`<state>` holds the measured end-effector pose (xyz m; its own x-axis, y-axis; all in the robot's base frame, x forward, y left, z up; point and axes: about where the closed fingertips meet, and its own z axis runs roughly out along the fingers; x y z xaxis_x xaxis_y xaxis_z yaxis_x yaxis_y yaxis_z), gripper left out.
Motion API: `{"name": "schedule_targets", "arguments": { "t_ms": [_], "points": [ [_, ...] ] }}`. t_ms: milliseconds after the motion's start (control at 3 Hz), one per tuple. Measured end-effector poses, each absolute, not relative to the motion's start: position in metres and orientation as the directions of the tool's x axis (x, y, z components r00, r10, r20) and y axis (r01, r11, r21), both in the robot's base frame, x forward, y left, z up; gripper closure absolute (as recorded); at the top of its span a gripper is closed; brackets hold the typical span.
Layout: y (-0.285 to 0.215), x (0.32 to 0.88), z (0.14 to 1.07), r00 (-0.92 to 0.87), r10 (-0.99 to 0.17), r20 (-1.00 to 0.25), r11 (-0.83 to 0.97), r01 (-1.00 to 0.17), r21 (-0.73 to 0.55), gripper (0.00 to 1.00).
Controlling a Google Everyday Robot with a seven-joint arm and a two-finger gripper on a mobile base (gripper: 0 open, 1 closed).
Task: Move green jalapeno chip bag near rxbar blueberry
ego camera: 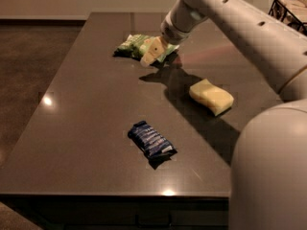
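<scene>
The green jalapeno chip bag (135, 46) lies near the far middle of the dark table, light green with white patches. My gripper (150, 52) hangs over the bag's right half, its pale fingers covering part of it. The rxbar blueberry (151, 139), a dark-blue wrapped bar with white lettering, lies near the table's front edge, well apart from the bag and the gripper.
A pale yellow sponge (211, 96) lies on the right of the table (86, 109), between bag and bar. My arm (240, 28) reaches in from the right across the table. A dark wire rack (288, 6) stands at the far right.
</scene>
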<state>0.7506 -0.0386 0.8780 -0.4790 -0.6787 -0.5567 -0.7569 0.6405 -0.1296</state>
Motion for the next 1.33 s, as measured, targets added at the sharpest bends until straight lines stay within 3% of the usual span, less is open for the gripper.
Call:
{"name": "schedule_targets", "arguments": {
  "t_ms": [667, 1000, 1333],
  "points": [
    [-0.022, 0.778, 0.854, -0.507, -0.671, -0.542, 0.659, -0.743, -0.121, 0.0],
    [-0.02, 0.786, 0.85, -0.518, -0.671, -0.531, 0.665, -0.738, -0.12, 0.14],
    [-0.017, 0.788, 0.855, -0.51, -0.677, -0.531, 0.655, -0.746, -0.12, 0.36]
  ]
}}
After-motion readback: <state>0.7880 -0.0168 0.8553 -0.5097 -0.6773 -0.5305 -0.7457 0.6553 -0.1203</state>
